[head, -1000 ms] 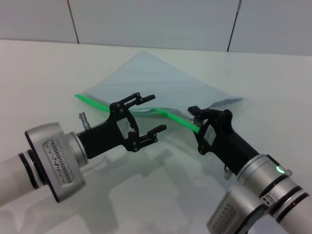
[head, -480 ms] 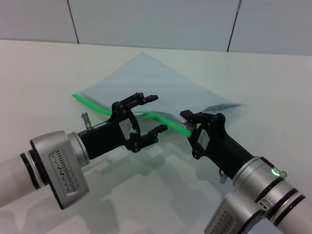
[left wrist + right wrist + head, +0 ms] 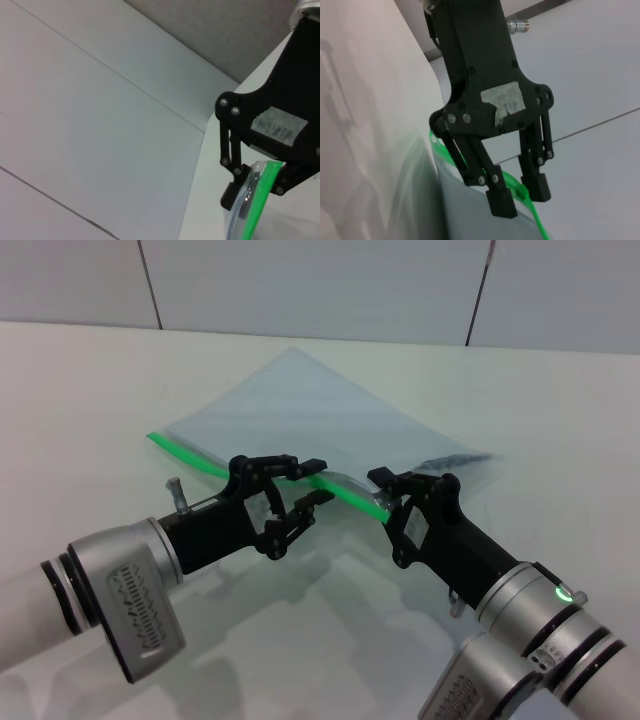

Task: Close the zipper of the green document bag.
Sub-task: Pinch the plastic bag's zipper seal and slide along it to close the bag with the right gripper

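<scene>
The bag (image 3: 300,410) lies flat on the white bench (image 3: 90,390), one corner pointing toward the far wall, its near edge raised off the surface between the two grippers. The zipper (image 3: 185,452) runs along that near edge as a bright green strip. The left gripper (image 3: 312,482) is set about mid-strip with its fingers (image 3: 309,501) narrowed to a small gap around the green edge; in the right wrist view a small green tab, judged to be the slider (image 3: 521,192), sits between them. Full contact cannot be confirmed. The right gripper (image 3: 386,488) is at the strip's right end, where it appears to pinch the bag's edge, though the closure itself is hidden. For the step in hand, the slider should be firmly gripped before any pull. The strip should be kept taut by the right gripper, and the left should be drawn along the line of the strip, not upward, so the bag is not buckled or dragged.
</scene>
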Controlling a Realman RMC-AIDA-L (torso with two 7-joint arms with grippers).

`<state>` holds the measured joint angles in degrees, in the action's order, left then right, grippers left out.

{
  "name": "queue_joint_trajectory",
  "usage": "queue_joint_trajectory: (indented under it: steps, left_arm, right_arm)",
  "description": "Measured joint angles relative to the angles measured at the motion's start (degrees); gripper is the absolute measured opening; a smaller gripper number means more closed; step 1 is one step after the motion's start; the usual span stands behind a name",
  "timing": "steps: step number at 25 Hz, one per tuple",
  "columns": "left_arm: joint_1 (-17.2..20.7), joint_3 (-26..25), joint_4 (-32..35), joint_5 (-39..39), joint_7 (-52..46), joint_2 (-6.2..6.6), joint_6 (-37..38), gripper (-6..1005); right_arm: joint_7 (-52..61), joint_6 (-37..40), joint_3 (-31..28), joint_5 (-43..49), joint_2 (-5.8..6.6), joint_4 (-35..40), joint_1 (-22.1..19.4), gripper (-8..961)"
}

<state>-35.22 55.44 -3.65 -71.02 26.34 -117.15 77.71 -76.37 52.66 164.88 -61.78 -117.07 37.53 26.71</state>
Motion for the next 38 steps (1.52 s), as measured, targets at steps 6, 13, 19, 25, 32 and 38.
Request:
queue_joint_trajectory:
  steps: [6, 13, 19, 25, 32, 38]
  left_arm:
    - [-0.02, 0.02, -0.09, -0.08, 1.73, -0.01, -0.02, 325]
    - [-0.01, -0.01, -0.48, -0.14, 4.01, -0.01, 0.29, 260]
    - [0.02, -0.07, -0.94, 0.02, 5.69, -0.01, -0.06, 200]
    - [0.05, -0.07, -0.94, 0.06, 5.71, -0.01, -0.1, 126]
    - [0.2, -0.06, -0.93, 0.11, 5.73, -0.01, -0.11, 110]
    - [0.7, -0.49, -0.92, 1.36, 5.74, -0.01, -0.1, 92]
  right_arm:
    - [0.0, -0.09, 0.0, 0.09, 0.0, 0.0, 0.0, 46]
    - [0.0, -0.28, 0.0, 0.15, 0.0, 0.0, 0.0, 46]
    - [0.0, -0.76, 0.0, 0.79, 0.0, -0.01, 0.0, 46]
    - [0.0, -0.81, 0.0, 0.79, 0.0, -0.01, 0.0, 46]
    - [0.0, -0.28, 0.0, 0.8, 0.03, 0.0, -0.33, 46]
    - [0.89, 0.43, -0.07, 0.49, 0.1, -0.14, -0.52, 46]
